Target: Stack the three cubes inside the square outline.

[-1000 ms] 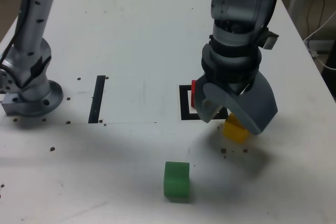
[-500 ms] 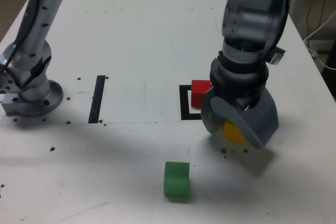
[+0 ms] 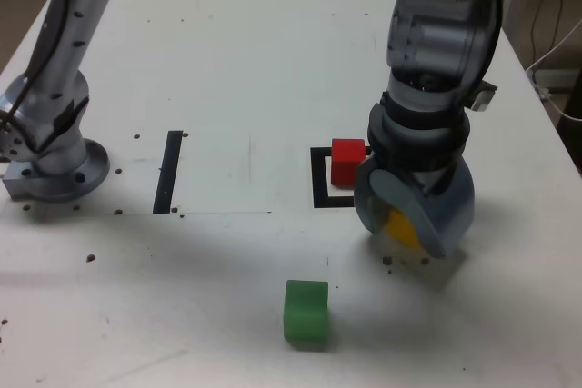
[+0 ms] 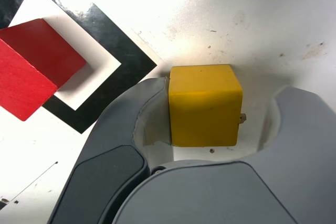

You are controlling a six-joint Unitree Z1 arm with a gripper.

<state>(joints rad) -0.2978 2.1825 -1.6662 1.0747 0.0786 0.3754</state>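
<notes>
Red cube (image 3: 347,161) lies inside the square outline (image 3: 319,179) — yellow cube (image 4: 205,119), between the gripper's (image 4: 227,90) spread jaws, and green cube (image 3: 306,313) remain unstacked.

- No readable text, labels, brands, numbers or signs in either view.
</notes>
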